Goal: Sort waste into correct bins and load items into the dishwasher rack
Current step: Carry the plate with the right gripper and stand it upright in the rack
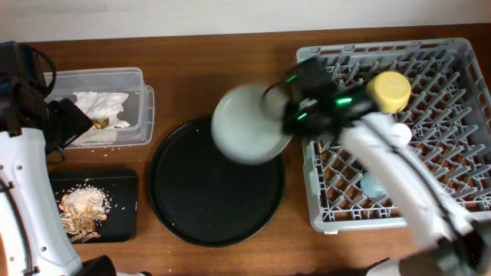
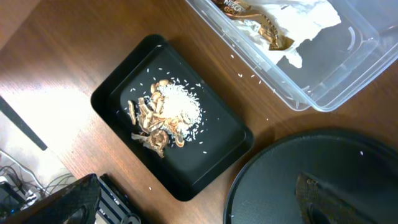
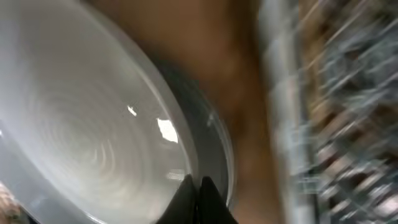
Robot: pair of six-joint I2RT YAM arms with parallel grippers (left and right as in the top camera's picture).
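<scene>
My right gripper (image 1: 289, 115) is shut on the rim of the round pale-grey plate (image 1: 242, 124) and holds it tilted above the large round black tray, just left of the grey dishwasher rack (image 1: 383, 48). The right wrist view is blurred and shows the fingers (image 3: 199, 190) pinching the plate (image 3: 93, 124). A yellow bowl (image 1: 391, 90) and a light-blue cup (image 1: 374, 184) sit in the rack. My left gripper (image 1: 69, 123) is open and empty (image 2: 196, 208). The clear box (image 1: 144, 115) holds white napkins (image 1: 100, 103) and a brown wrapper (image 2: 249, 15). The shallow black tray (image 2: 115, 93) holds food scraps (image 2: 165, 115). Pink cup and chopsticks are out of view.
The large round black tray (image 1: 215, 207) lies between the bins and the rack, and it also shows in the left wrist view (image 2: 280, 186). White crumbs are scattered on the brown table near the clear box (image 2: 323, 87). My right arm stretches over the rack's front half.
</scene>
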